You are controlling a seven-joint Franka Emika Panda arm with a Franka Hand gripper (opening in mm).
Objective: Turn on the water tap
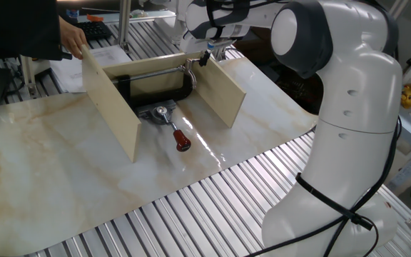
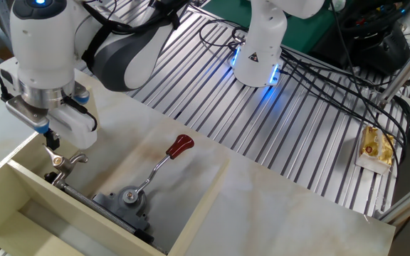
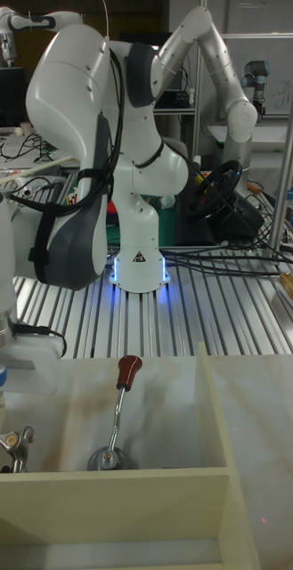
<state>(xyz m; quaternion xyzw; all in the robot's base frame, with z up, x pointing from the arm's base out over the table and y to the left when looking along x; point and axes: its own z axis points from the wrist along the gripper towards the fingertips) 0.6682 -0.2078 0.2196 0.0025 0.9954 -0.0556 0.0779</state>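
Observation:
The water tap is a metal lever with a red knob [image 1: 183,140] on a round base [image 1: 161,113]. It lies between two wooden boards, held by a black C-clamp [image 1: 155,91]. The other fixed view shows the knob [image 2: 180,145] pointing away from the base [image 2: 129,197], and the tall fixed view shows it too [image 3: 128,371]. My gripper [image 1: 206,58] hangs over the far right end of the clamp, just above its screw handle [image 2: 66,162]. The fingers [image 2: 50,141] look shut with nothing in them, well away from the red knob.
Two upright wooden boards [image 1: 109,100] [image 1: 223,89] flank the tap, and a low wooden wall [image 3: 110,499] crosses the front in the tall fixed view. A person's hand [image 1: 70,39] rests at the far board's top. My arm's own base [image 2: 258,50] stands on the slatted table.

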